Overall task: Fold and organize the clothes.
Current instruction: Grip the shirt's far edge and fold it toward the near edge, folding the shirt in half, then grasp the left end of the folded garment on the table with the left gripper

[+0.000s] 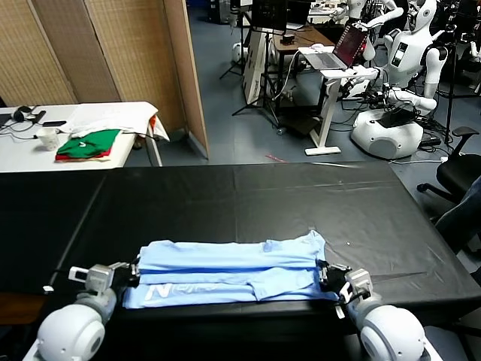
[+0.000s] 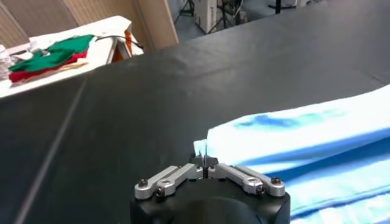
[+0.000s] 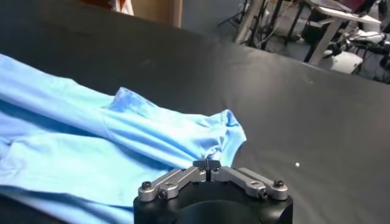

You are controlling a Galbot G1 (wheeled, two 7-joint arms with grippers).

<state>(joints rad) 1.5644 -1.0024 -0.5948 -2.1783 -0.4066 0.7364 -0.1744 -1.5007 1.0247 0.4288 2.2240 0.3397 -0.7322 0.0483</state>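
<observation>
- You are looking at the T-shirt (image 1: 234, 271) lying folded into a long band near the front edge of the table (image 1: 248, 195), its long axis running parallel to that edge.
- The left gripper (image 1: 132, 274) is sitting at the band's left end; its fingertips are meeting with no cloth visibly between them.
- The right gripper (image 1: 328, 275) is sitting at the right end, equally near, fingertips likewise meeting.
- From each gripper, the cloth is lying inward, toward the table's middle.

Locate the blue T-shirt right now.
In the head view, the light-blue T-shirt lies folded into a long band along the near edge of the black table, between the left gripper and right gripper.
</observation>
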